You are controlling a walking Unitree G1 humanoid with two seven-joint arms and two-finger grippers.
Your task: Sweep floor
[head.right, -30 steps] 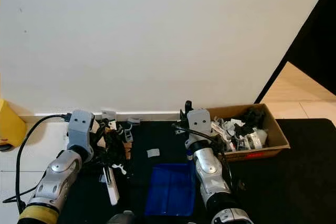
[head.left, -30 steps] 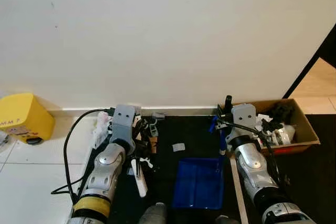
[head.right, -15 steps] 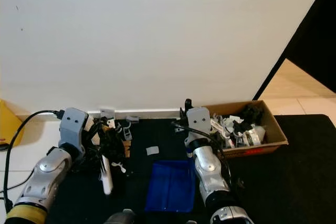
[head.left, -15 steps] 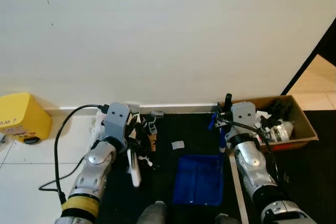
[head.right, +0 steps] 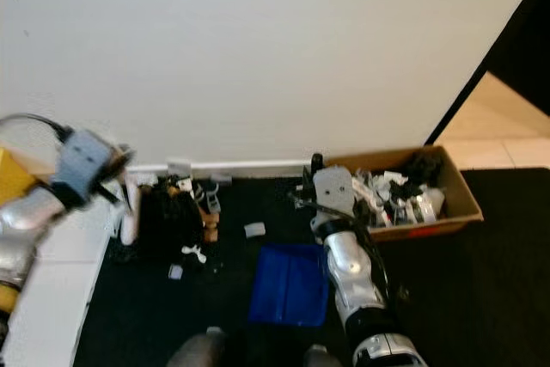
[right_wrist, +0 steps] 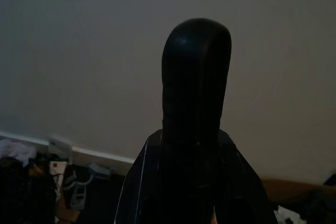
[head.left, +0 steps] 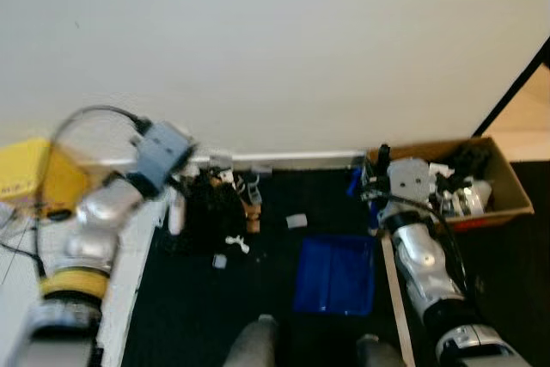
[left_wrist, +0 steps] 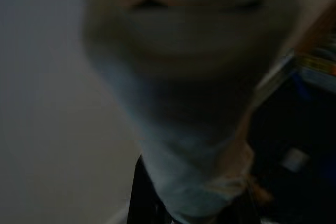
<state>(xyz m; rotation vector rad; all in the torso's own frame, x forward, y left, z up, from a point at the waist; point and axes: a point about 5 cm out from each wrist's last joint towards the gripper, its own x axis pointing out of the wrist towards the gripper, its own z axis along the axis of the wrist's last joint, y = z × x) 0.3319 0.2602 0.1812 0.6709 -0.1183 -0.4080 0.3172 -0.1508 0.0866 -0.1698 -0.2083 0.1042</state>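
Most of the sweeping is still ahead of you, going by how things lie. You've got a scatter of small debris (head.left: 225,212) on the black mat (head.left: 198,315) near the baseboard: white and grey plastic bits, a brownish piece, and a grey scrap (head.left: 296,222) sitting just above the blue dustpan (head.left: 335,274). The pan itself looks empty as far as I can make out, so I'd say nothing has been collected yet.

Your left gripper (head.right: 129,204) is swung out toward the wall at the mat's left edge, blurred, with a white brush handle (head.right: 130,212) hanging from it and a heap of black litter beside it. The left wrist view puts a pale blurry shape right between the fingers, so it reads as clamped on the brush, though the blur makes that a call rather than a certainty.

Your right gripper (head.left: 376,180) is up by the cardboard box (head.left: 505,204) of junk, closed around a black upright handle (right_wrist: 195,87), which I take to be the dustpan's.

What's left: pull the bits down toward the pan's open lip, then lift it away.
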